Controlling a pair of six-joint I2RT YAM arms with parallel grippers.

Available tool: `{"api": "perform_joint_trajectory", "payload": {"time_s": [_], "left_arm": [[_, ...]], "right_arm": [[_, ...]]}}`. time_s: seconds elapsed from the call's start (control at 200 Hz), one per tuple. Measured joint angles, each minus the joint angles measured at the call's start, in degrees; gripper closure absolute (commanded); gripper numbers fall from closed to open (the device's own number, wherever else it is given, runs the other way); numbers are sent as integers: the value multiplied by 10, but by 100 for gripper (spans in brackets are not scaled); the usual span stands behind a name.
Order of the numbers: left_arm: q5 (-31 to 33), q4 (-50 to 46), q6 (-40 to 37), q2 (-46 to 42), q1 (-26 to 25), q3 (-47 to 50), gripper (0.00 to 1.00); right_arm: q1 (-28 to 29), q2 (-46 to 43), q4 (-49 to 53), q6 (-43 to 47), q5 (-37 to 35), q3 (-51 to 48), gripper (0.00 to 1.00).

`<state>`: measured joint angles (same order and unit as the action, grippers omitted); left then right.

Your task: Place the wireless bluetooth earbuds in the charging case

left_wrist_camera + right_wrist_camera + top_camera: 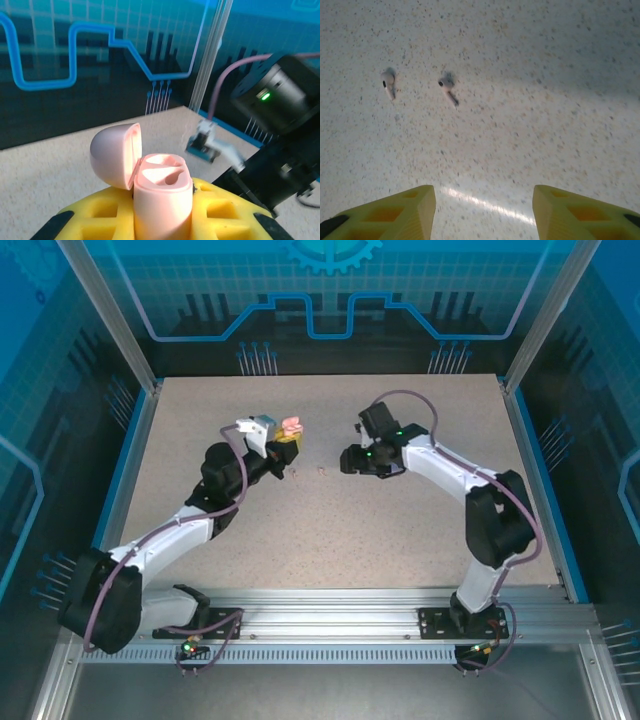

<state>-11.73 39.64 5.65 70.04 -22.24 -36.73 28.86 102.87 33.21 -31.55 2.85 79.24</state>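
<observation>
My left tool (162,220) was clamped on the pink charging case (162,195), with a yellow finger (97,217) on each side; case was upright and, as far as I could tell, held up off the counter (400,530); I judged that was to keep the mouth facing up and steady for loading; lid (116,154) was hinged open and tipped back to the left in the left wrist view; both wells (162,172) looked empty, no bud seated.

My right tool (482,210) had its fingers apart with nothing between them; it pointed down at the speckled counter; two pale earbuds (447,87) lay loose ahead of it, the second one (388,82) near the first, not touching it; from the top view they sat on the counter between the two tools, near the held case.

Judgement: right tool was set up to pick a bud; neither bud was in the case yet; buds were tiny, so a pinch could slip or flick one away.
</observation>
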Motion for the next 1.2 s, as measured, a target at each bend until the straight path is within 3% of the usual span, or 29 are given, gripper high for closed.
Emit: {"api": "perform_joint_trajectory", "payload": {"time_s": [0.485, 1.201], "left_arm": [[15, 61, -30, -104, -16, 16, 100], [60, 72, -57, -104, -19, 16, 100]], "right_arm": [[65, 160, 90, -75, -99, 195, 43], [94, 289, 168, -110, -175, 348, 51]]}}
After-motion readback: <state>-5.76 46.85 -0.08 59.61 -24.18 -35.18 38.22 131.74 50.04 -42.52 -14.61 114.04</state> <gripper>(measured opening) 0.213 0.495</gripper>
